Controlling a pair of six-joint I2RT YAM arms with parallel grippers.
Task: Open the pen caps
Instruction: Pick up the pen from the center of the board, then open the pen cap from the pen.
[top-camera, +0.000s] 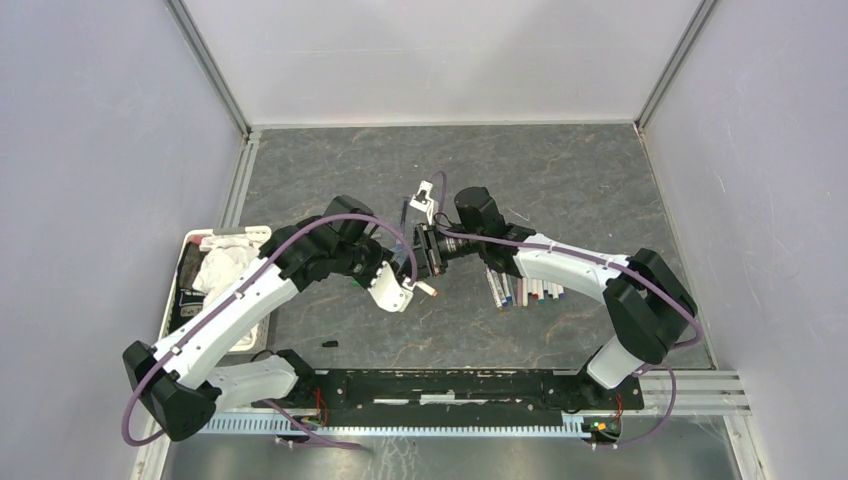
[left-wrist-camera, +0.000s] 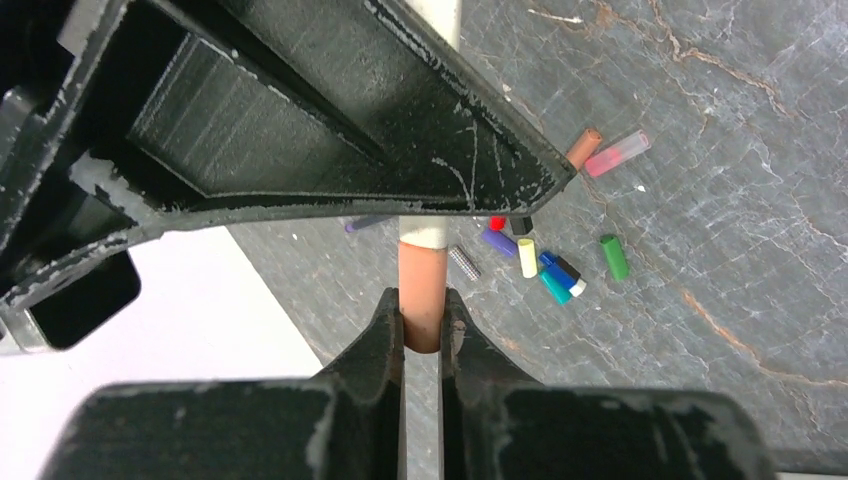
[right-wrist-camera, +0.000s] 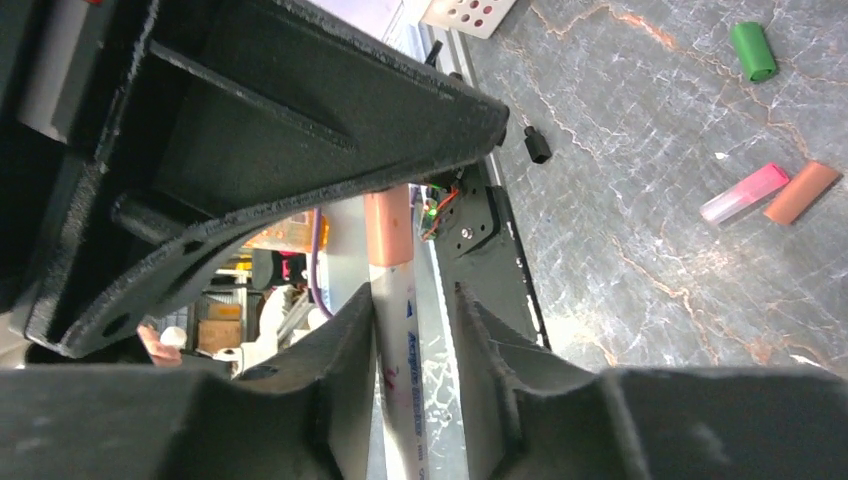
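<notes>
1. At far left, a tray (top-camera: 186, 240) holds a white cloth (top-camera: 225, 262).
2. My left end effector (left-wrist-camera: 423, 318) is clamped tight on the salmon cap (left-wrist-camera: 423, 280) of one pen (right-wrist-camera: 397, 320), which is held above the grey surface (left-wrist-camera: 700, 200).
3. My right end effector (right-wrist-camera: 412, 298) has its jaws apart around that pen's white barrel, with a gap on one side.
4. Loose caps (left-wrist-camera: 555, 265) lie scattered on the surface below.
5. At right, a row of pens (top-camera: 525, 290) lies side by side.

Robot lab test cell: plain grey walls (top-camera: 100, 150), aluminium framing (top-camera: 208, 70), marbled tabletop (top-camera: 580, 180).
</notes>
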